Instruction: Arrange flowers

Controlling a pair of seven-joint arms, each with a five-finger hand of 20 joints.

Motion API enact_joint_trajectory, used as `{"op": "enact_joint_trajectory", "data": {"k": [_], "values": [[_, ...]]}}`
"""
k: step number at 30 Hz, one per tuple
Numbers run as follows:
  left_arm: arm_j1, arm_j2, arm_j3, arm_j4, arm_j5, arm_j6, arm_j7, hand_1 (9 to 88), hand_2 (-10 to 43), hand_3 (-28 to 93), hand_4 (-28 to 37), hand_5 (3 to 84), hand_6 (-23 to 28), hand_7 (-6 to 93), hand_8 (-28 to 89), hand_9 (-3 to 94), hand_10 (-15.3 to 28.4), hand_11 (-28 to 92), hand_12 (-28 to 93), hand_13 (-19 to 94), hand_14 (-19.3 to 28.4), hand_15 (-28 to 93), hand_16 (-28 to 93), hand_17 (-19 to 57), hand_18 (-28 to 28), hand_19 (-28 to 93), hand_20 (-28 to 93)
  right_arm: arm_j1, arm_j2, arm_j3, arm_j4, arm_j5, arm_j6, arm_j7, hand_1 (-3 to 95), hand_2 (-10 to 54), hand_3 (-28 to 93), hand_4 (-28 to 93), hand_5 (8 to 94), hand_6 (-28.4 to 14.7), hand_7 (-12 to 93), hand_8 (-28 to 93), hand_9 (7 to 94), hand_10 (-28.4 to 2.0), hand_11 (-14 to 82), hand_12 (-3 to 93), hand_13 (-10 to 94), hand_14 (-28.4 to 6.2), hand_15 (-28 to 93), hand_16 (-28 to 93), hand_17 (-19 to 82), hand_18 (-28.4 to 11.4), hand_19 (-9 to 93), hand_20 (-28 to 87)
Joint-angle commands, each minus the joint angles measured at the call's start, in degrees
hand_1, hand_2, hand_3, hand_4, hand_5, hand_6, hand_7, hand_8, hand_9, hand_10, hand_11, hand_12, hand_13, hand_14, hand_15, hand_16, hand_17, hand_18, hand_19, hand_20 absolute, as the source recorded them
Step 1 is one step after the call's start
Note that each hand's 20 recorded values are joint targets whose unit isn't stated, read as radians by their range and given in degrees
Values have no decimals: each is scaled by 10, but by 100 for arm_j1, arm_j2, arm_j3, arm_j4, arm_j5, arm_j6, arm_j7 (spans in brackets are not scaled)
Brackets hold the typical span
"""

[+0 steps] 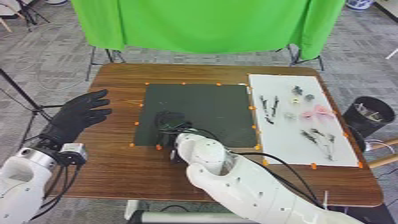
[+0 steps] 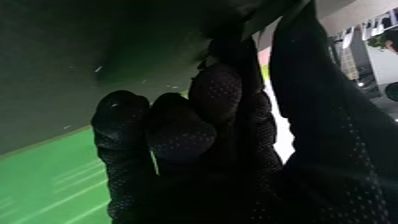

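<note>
In the head view, my left hand (image 1: 78, 117) is above the table's left side, open and away from the flowers. My right hand (image 1: 171, 121) is low over the lower left of the dark mat (image 1: 200, 102). On the white board (image 1: 293, 82) at the right lie dark stems (image 1: 269, 109), more stems near the bottom (image 1: 320, 141), a small green piece (image 1: 298, 91), a yellow one (image 1: 296, 101) and pink flowers (image 1: 318, 113). In the right wrist view, the black glove of my right hand (image 2: 187, 135) is close to a dark surface; whether it holds anything is unclear.
Orange markers run along the edges of the mat and the board. A black bin (image 1: 369, 117) stands off the table's right edge. A green cloth (image 1: 209, 25) hangs behind the brown table (image 1: 115, 170). Black cables trail along my right arm.
</note>
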Motion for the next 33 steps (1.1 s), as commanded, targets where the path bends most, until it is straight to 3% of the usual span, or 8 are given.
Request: {"op": "enact_joint_trajectory", "data": {"k": [1, 3, 5, 7, 12, 17, 23, 33], "values": [[496, -84, -283, -180, -31, 157, 111, 252, 15, 703, -269, 306, 42, 189, -108, 269, 131, 218, 137, 227, 171, 338, -18, -93, 229, 460, 60, -211, 219, 25, -46, -452, 318, -100, 282, -75, 844, -210, 608, -24, 556, 145, 706, -119, 628, 488, 698, -99, 870, 393, 431, -219, 932, 439], [779, -85, -430, -275, -89, 301, 256, 251, 15, 704, -269, 306, 42, 189, -108, 269, 132, 217, 137, 227, 171, 338, -18, -93, 229, 460, 60, -178, 305, 170, -265, -610, 151, -227, 242, -66, 855, -205, 612, -30, 539, 124, 705, -121, 629, 487, 698, -99, 870, 392, 430, -220, 932, 441], [976, -82, -546, -331, -123, 391, 353, 251, 14, 704, -268, 306, 42, 188, -108, 270, 132, 218, 137, 227, 171, 338, -18, -93, 229, 460, 60, -269, 317, 481, -511, -618, 5, -381, 202, -53, 854, -205, 618, -34, 577, -116, 705, -122, 630, 487, 698, -99, 870, 397, 431, -220, 932, 443], [1134, -108, -649, -388, -131, 448, 387, 251, 15, 703, -268, 306, 42, 188, -107, 270, 132, 219, 137, 227, 171, 338, -19, -93, 229, 460, 60, -354, 320, 760, -746, -554, -142, -457, 173, -55, 839, -211, 616, -36, 584, -160, 704, -123, 631, 489, 698, -100, 870, 398, 431, -221, 932, 445], [1346, -210, -784, -467, -142, 509, 441, 251, 15, 703, -268, 307, 43, 188, -107, 269, 131, 219, 137, 227, 172, 339, -18, -93, 229, 460, 61, -534, 682, 1329, -1400, -801, -497, -609, 154, -44, 822, -210, 609, -44, 568, -161, 688, -132, 629, 496, 683, -106, 874, 402, 419, -224, 932, 452], [1504, -324, -817, -519, -173, 564, 496, 251, 15, 703, -268, 306, 43, 189, -106, 270, 131, 219, 137, 227, 172, 340, -19, -93, 228, 460, 60, -907, 1638, 2001, -1918, -817, 174, -514, 156, -38, 825, -210, 561, -58, 545, -165, 625, -151, 620, 488, 641, -115, 873, 399, 379, -226, 923, 428], [1742, -404, -909, -592, -202, 638, 561, 251, 15, 703, -268, 307, 43, 188, -107, 270, 132, 218, 136, 227, 172, 341, -19, -93, 229, 460, 61, -1668, 2699, 3168, -2449, -566, 80, 3, 143, -40, 798, -222, 593, -51, 470, -154, 653, -149, 570, 407, 653, -112, 874, 377, 387, -229, 932, 419], [1882, -346, -895, -622, -267, 717, 693, 252, 14, 703, -267, 306, 42, 190, -107, 269, 131, 219, 137, 227, 172, 341, -20, -94, 229, 460, 62, -3229, 3903, 4848, -2982, -675, -591, 948, 125, -46, 781, -231, 596, -55, 370, -123, 700, -139, 391, 291, 657, -111, 865, 367, 392, -228, 932, 410]]}}
